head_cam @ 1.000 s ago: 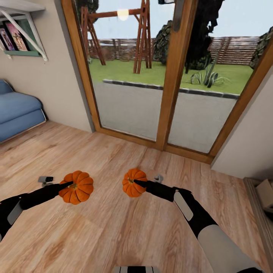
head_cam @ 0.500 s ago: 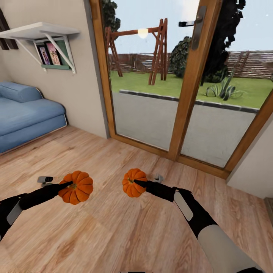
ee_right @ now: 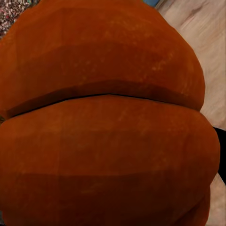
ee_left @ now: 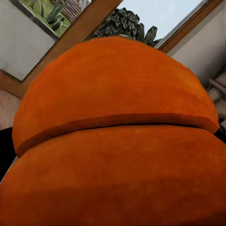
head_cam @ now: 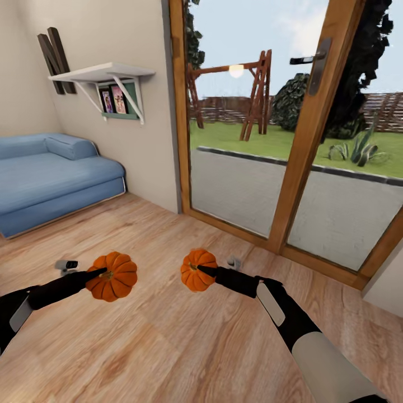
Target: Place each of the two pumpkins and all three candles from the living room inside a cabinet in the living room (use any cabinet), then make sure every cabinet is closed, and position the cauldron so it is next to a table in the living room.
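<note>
Blue sofa (head_cam: 50,173) beyond pumpkins (head_cam: 115,276) in head view

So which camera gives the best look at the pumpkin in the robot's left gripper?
The head view: the left pumpkin shows whole there, ribs and outline, held at the left gripper above the wood floor. The left wrist view sits so close that it shows just two orange segments. The right wrist view shows the other pumpkin.

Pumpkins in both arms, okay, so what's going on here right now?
The robot is carrying one pumpkin in each gripper, held out over the wood floor. The left gripper has its jaws shut on the left pumpkin, and the right gripper holds the right pumpkin. It faces a glass patio door, with a blue sofa off to the left.
</note>
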Robot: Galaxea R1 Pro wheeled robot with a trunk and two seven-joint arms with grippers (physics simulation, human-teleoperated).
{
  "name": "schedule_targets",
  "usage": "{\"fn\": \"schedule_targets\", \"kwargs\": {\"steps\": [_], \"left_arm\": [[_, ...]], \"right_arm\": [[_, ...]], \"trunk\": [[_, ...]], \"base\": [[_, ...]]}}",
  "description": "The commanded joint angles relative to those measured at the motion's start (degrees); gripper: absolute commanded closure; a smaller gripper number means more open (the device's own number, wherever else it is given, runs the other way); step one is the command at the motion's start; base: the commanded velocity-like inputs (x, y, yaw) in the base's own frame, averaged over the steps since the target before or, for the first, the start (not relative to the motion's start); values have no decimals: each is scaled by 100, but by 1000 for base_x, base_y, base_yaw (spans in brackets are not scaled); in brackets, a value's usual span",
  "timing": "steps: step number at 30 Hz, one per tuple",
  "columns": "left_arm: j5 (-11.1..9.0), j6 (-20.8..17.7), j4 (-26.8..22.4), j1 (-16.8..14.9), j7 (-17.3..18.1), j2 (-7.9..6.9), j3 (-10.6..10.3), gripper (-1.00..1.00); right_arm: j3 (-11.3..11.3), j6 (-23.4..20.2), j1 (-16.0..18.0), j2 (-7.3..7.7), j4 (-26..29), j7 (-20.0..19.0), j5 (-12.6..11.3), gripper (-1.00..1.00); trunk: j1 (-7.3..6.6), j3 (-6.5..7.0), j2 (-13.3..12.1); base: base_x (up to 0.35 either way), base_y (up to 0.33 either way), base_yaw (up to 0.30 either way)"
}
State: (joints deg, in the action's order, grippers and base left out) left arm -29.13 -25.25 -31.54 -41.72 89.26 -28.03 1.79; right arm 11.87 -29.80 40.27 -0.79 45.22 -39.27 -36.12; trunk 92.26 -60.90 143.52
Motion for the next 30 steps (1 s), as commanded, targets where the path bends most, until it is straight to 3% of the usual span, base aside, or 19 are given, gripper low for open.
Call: {"fn": "schedule_targets", "kwargs": {"steps": [1,14,18,24,26,30], "left_arm": [[-5,-59,-1,-3,21,-1,5,100],[-3,-59,-1,-3,21,-8,5,100],[-28,-53,47,-2,27,-122,4,100],[-39,-46,65,-3,24,-158,3,100],[-40,-47,68,-2,22,-158,0,100],[-40,-43,70,5,21,-154,-3,100]], "right_arm": [[0,-53,5,0,4,16,-76,100],[4,-53,6,0,-70,27,-20,100],[12,-80,1,0,-30,42,-11,100],[9,-79,5,0,-60,48,-14,100],[12,-77,4,-2,-64,142,-16,100],[16,-62,0,-24,-63,751,-74,100]], "trunk": [[-4,21,0],[-37,322,-17],[-37,344,-17],[-37,360,-17],[-37,361,-17],[-37,361,-17]], "base": [[0,0,247],[0,0,53],[0,0,223],[0,0,283],[0,0,297],[0,0,300]]}}
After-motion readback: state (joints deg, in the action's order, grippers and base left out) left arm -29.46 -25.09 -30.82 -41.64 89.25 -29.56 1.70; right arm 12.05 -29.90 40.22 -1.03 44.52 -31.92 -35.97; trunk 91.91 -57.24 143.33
